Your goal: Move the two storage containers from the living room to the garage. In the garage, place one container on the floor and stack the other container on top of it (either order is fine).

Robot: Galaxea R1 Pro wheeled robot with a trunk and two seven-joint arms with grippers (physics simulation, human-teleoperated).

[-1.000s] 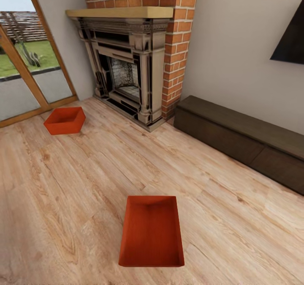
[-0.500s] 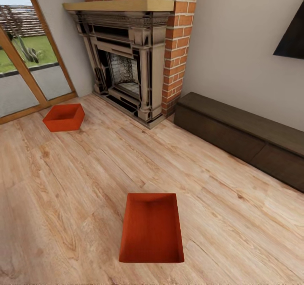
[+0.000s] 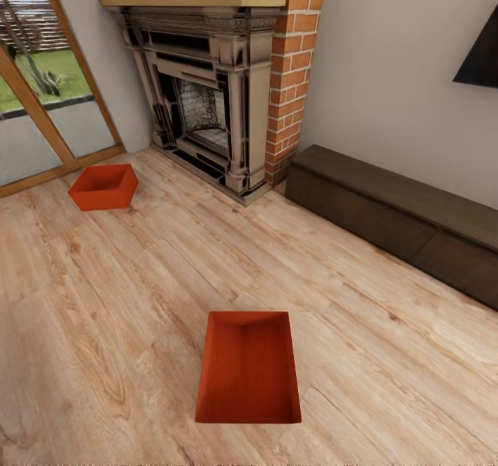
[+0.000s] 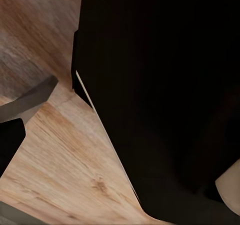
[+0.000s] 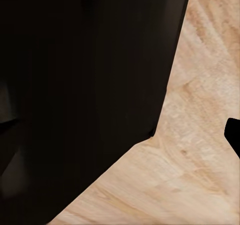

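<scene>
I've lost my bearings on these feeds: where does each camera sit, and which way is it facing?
Head view: high on the robot, looking forward and down at the near container, the far container beside the glass door, the fireplace and the long cabinet.
Left wrist view: low, facing the plank floor; a large black shape, probably the robot's own body, takes up much of it.
Right wrist view: likewise faces the floor past a similar black mass.
Shared: all three show the light wood plank floor.

TV [image 3: 478, 58] and cabinet [image 3: 415, 224] edge-cropped
</scene>
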